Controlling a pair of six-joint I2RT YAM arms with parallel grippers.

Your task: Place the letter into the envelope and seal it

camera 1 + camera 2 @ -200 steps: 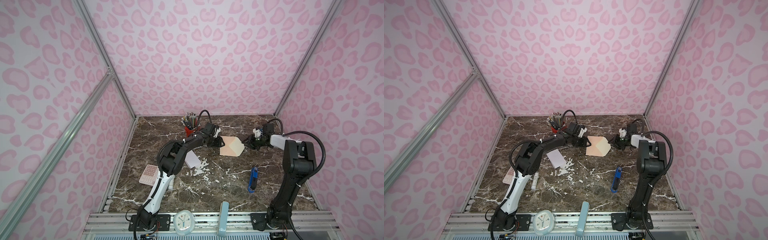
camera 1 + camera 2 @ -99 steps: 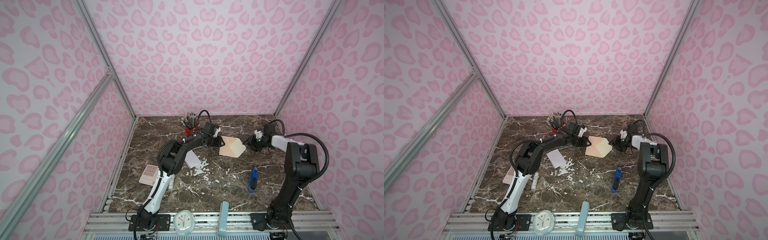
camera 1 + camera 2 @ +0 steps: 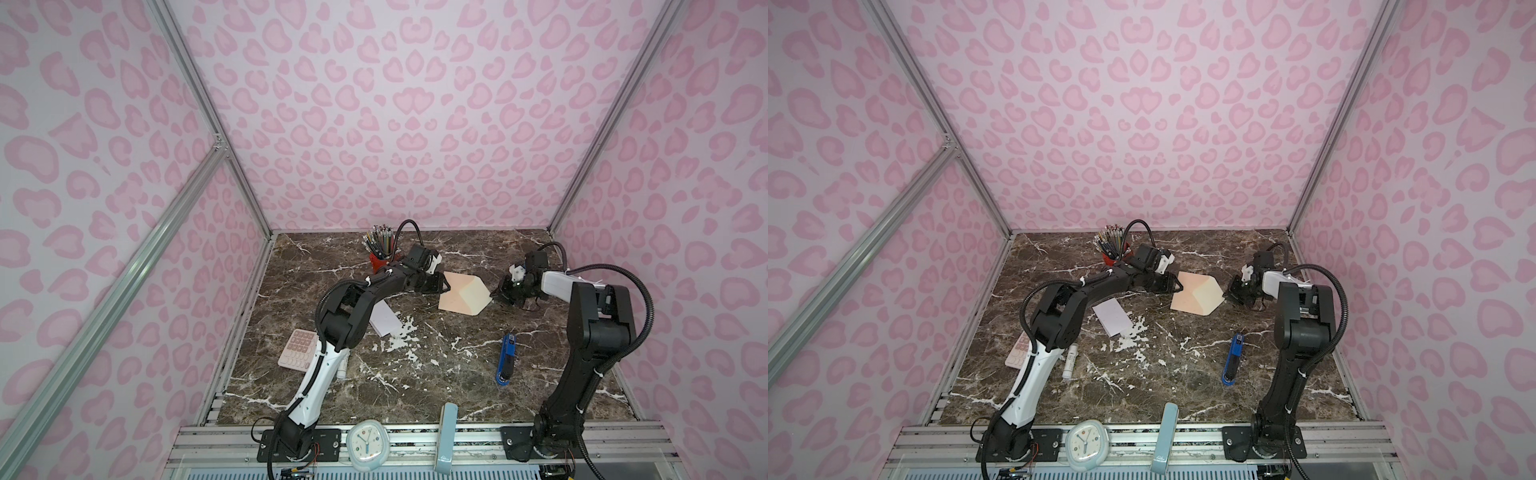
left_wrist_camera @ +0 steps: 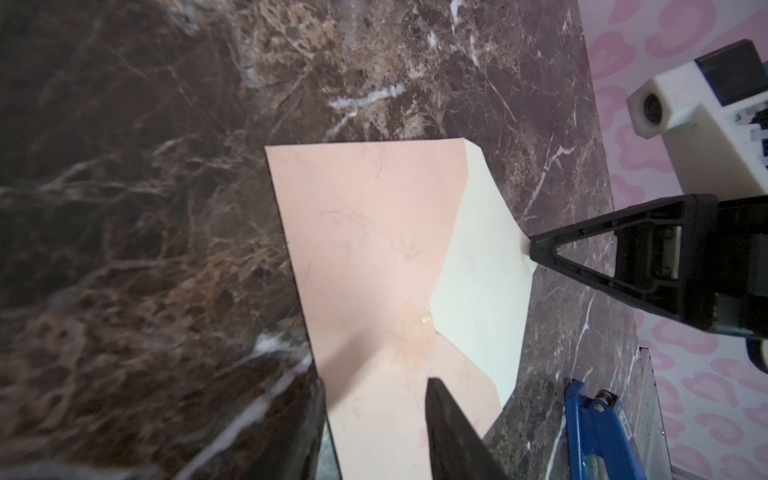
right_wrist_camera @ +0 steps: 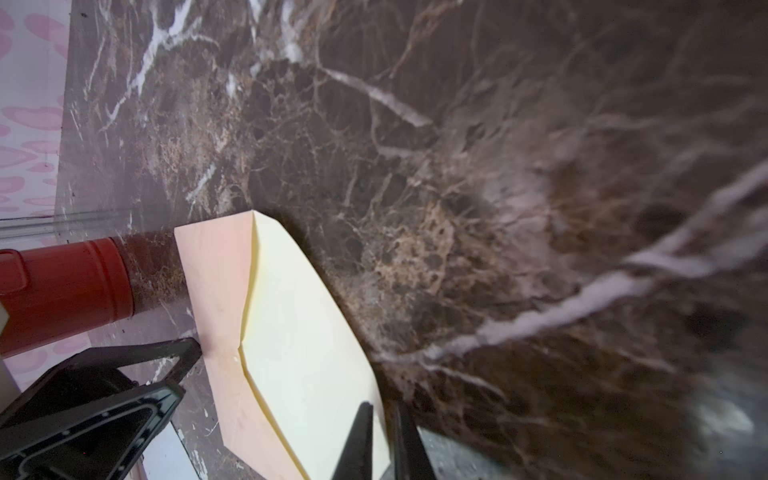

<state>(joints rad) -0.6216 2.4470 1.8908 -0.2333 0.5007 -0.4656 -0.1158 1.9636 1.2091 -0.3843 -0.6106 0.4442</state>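
The peach-pink envelope lies on the marble table with its cream flap open toward the right. My left gripper is open at the envelope's left edge, with one finger over the paper and the other beside it. My right gripper is shut on the flap's pointed tip. The letter, a white sheet, lies flat under my left arm, apart from the envelope.
A red pencil cup stands behind the left gripper. A pink calculator and a white glue stick lie at the left. A blue stapler lies front right. A clock sits on the front rail.
My right gripper has moved slightly down and toward the front to the flap's tip and its jaws have closed on it. The left arm and the envelope's body have not moved.
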